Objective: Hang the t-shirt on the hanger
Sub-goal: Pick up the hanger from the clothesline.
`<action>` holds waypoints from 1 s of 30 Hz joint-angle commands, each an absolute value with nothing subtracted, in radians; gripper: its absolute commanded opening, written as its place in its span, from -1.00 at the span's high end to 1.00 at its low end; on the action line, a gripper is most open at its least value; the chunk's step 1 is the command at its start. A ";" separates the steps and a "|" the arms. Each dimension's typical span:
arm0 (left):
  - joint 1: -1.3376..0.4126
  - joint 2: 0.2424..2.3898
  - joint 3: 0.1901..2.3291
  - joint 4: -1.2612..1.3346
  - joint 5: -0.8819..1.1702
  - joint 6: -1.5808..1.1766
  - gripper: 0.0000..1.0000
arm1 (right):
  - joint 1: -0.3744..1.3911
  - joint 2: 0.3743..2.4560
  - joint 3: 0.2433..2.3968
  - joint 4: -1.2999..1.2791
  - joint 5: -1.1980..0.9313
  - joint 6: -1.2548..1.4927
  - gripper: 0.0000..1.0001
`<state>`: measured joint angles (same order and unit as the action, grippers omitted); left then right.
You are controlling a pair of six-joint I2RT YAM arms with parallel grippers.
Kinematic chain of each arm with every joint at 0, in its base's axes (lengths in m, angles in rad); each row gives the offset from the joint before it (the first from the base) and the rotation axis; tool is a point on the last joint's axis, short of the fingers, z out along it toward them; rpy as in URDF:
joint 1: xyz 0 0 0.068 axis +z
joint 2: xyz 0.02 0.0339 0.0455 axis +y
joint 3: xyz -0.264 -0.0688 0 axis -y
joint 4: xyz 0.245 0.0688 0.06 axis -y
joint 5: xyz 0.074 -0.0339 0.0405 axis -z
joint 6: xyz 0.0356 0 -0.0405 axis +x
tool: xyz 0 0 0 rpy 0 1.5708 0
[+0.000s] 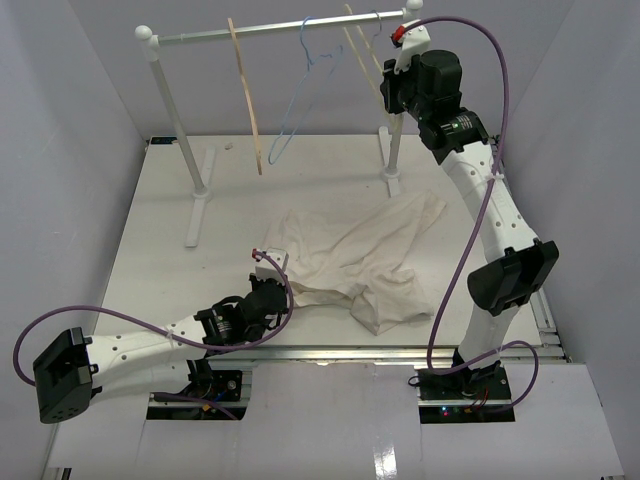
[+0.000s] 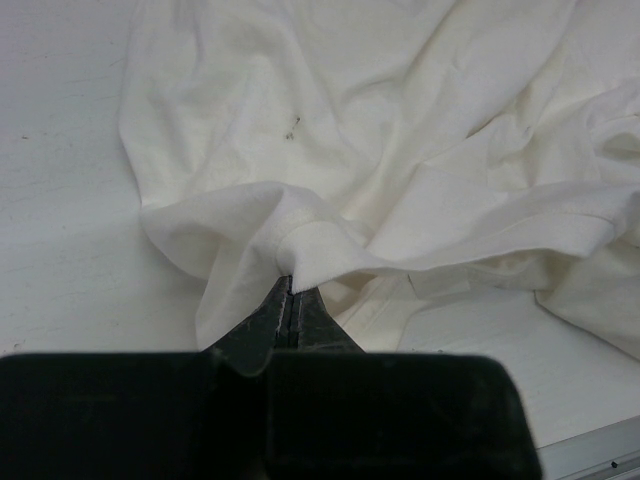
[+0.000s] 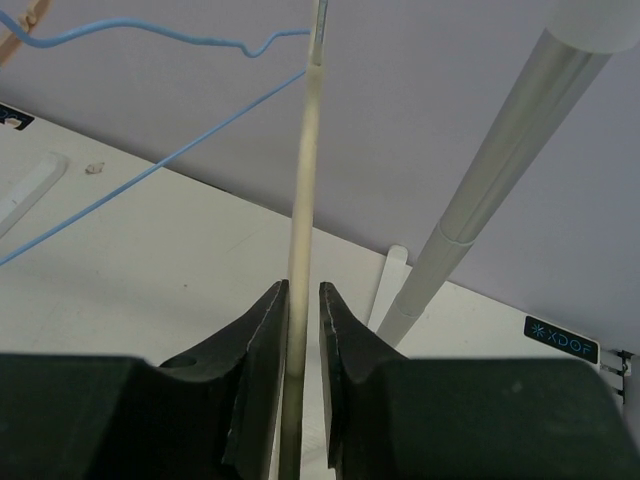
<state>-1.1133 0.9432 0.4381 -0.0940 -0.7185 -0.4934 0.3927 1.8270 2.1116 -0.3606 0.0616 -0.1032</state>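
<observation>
My right gripper (image 3: 303, 296) straddles the hanger (image 3: 305, 180) hanging from the rail (image 1: 280, 32), jaws narrow, can't tell if clamped; likely to unhook it. Left gripper (image 2: 291, 285) pressed together, pinching the t-shirt (image 2: 400, 150) edge, heaped below the rail, for lifting.

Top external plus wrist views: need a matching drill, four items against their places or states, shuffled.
Items:
1. t-shirt
2. hanger
3. blue wire hanger
4. left tool

Places or states:
A. hanging on the rail, ungripped
B. shut on a fold of cloth
C. crumpled on the table
D. between the fingers of the right tool

Pairs: 1-C, 2-D, 3-A, 4-B.
</observation>
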 commanded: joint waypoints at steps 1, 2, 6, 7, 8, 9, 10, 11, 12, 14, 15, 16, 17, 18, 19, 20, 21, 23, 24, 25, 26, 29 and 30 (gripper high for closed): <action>-1.108 0.935 0.456 -0.085 -0.732 -0.488 1.00 | 0.390 1.832 2.177 -0.349 0.102 -0.102 0.82; -1.108 0.934 0.456 -0.086 -0.732 -0.488 1.00 | 0.390 1.832 2.178 -0.346 0.108 -0.103 0.84; -1.108 0.931 0.454 -0.084 -0.732 -0.488 1.00 | 0.390 1.826 2.181 -0.328 0.114 -0.108 0.85; -1.108 0.932 0.455 -0.084 -0.731 -0.489 1.00 | 0.390 1.825 2.181 -0.324 0.114 -0.110 0.85; -1.108 0.933 0.455 -0.084 -0.730 -0.489 1.00 | 0.391 1.823 2.182 -0.314 0.113 -0.115 0.85; -1.108 0.933 0.454 -0.085 -0.731 -0.489 1.00 | 0.392 1.820 2.183 -0.304 0.111 -0.122 0.85; -1.108 0.935 0.455 -0.086 -0.732 -0.489 1.00 | 0.393 1.818 2.184 -0.297 0.110 -0.126 0.85; -1.108 0.936 0.456 -0.086 -0.732 -0.489 1.00 | 0.395 1.814 2.184 -0.289 0.109 -0.130 0.85; -1.108 0.936 0.455 -0.086 -0.732 -0.489 1.00 | 0.397 1.808 2.184 -0.282 0.108 -0.134 0.85; -1.108 0.935 0.455 -0.086 -0.732 -0.488 1.00 | 0.398 1.795 2.178 -0.272 0.102 -0.137 0.85; -1.108 0.934 0.456 -0.086 -0.732 -0.488 1.00 | 0.399 1.788 2.170 -0.260 0.099 -0.141 0.85; -1.108 0.933 0.456 -0.086 -0.732 -0.489 1.00 | 0.400 1.777 2.154 -0.245 0.088 -0.146 0.85; -1.108 0.933 0.456 -0.086 -0.732 -0.489 1.00 | 0.400 1.766 2.139 -0.230 0.077 -0.152 0.85; -1.108 0.932 0.455 -0.086 -0.732 -0.490 1.00 | 0.401 1.758 2.127 -0.223 0.068 -0.157 0.85; -1.108 0.931 0.454 -0.086 -0.732 -0.491 1.00 | 0.402 1.752 2.120 -0.219 0.065 -0.159 0.85; -1.108 0.931 0.454 -0.086 -0.732 -0.492 1.00 | 0.403 1.747 2.118 -0.222 0.070 -0.160 0.85; -1.108 0.928 0.454 -0.086 -0.732 -0.492 1.00 | 0.403 1.747 2.118 -0.222 0.073 -0.157 0.85; -1.108 0.930 0.454 -0.087 -0.732 -0.492 1.00 | 0.403 1.737 2.107 -0.227 0.079 -0.156 0.85; -1.108 0.931 0.454 -0.087 -0.732 -0.492 1.00 | 0.403 1.731 2.099 -0.227 0.080 -0.156 0.85; -1.108 0.933 0.456 -0.086 -0.732 -0.493 1.00 | 0.404 1.724 2.093 -0.226 0.081 -0.156 0.85; -1.108 0.934 0.456 -0.086 -0.732 -0.494 1.00 | 0.405 1.719 2.086 -0.229 0.086 -0.153 0.85; -1.108 0.935 0.456 -0.086 -0.732 -0.493 1.00 | 0.406 1.698 2.062 -0.250 0.084 -0.138 0.85; -1.108 0.934 0.455 -0.086 -0.732 -0.494 1.00 | 0.406 1.683 2.045 -0.257 0.079 -0.130 0.85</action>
